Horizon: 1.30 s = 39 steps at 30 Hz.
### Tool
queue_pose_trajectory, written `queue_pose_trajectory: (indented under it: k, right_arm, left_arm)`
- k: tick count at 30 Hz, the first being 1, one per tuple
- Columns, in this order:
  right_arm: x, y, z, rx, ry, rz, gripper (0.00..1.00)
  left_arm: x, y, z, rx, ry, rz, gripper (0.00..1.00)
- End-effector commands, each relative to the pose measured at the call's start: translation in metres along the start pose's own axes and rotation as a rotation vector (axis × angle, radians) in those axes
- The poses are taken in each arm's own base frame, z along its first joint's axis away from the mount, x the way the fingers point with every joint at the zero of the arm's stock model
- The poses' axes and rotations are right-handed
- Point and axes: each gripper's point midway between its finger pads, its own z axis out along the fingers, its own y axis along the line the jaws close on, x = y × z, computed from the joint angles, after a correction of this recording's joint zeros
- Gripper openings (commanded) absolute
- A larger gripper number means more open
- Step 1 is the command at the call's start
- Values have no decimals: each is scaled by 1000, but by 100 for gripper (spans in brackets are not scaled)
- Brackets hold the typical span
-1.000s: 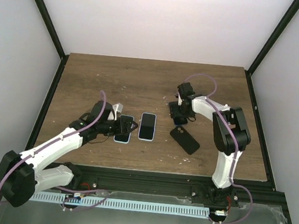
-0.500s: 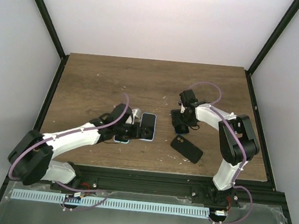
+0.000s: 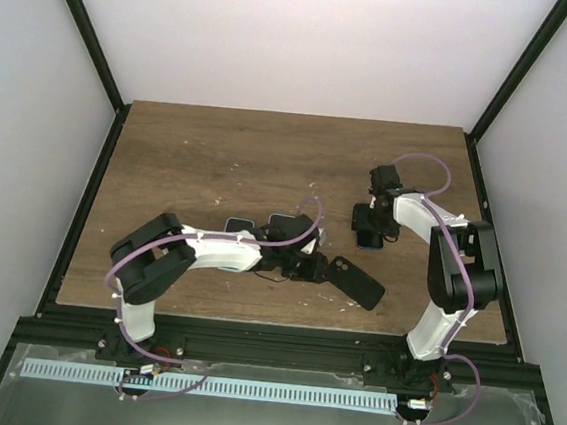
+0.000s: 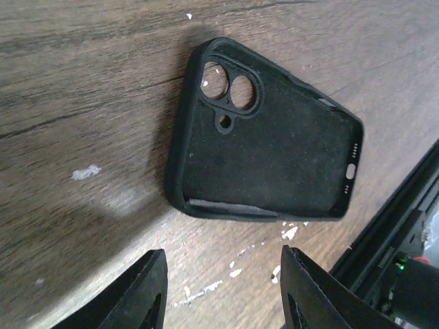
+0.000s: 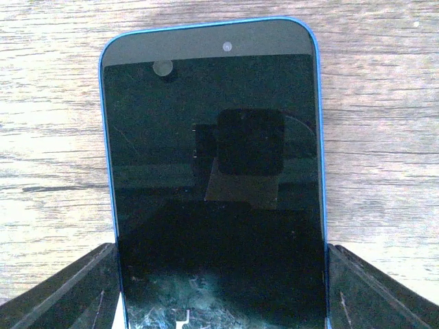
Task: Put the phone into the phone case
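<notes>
The black phone case lies open side up near the table's front edge. In the left wrist view the case shows its camera cutouts at the far end. My left gripper is open and empty, just left of the case. Its fingertips straddle bare wood short of the case's near edge. My right gripper is shut on a blue-edged phone, low over the table right of centre. In the right wrist view the phone is screen up between the fingers.
Two more phones lie left of centre, partly hidden under my left arm. The table's black front rail runs just in front of the case and also shows in the left wrist view.
My left arm swung right, across the two phones, to the case. My right gripper carried the blue phone a little to the right. The case shifted slightly toward the front.
</notes>
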Motion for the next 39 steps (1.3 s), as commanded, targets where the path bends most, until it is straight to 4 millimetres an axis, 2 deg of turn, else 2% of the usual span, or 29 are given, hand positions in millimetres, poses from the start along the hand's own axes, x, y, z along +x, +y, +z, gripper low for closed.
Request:
queue_pose_trajectory:
  k: [1,3,8,17,18,21,23,25,30,39]
  right_arm:
    - [-13,-17,-15,26,-60,17,59]
    - [-14,-21,-17,16,-66,36,59]
    - [-19,-13,-25,-34,-92,48,57]
    - [-4,-9,-23,-72,-75,60,56]
    - [-4,-8,-24,-78,-78,60,56]
    - [-4,-6,-29,-94,-87,64,56]
    - [-5,-4,-32,-106,-93,64,56]
    - [-5,-1,-35,-124,-98,65,56]
    - [4,21,-45,-221,-105,58,55]
    - [25,66,-70,-364,-117,-6,55]
  left_arm:
    - [-3,0,14,-27,5,-7,47]
    - [-3,7,19,-49,4,-11,46]
    - [-8,19,27,-109,-10,5,42]
    - [-17,26,38,-170,-16,26,29]
    - [-18,25,38,-174,-14,27,27]
    - [-17,26,38,-182,1,36,11]
    - [-16,26,34,-199,7,46,5]
    - [-15,30,26,-229,9,59,1]
    - [-11,48,-4,-326,-1,111,0]
    - [17,83,-72,-448,-12,173,0]
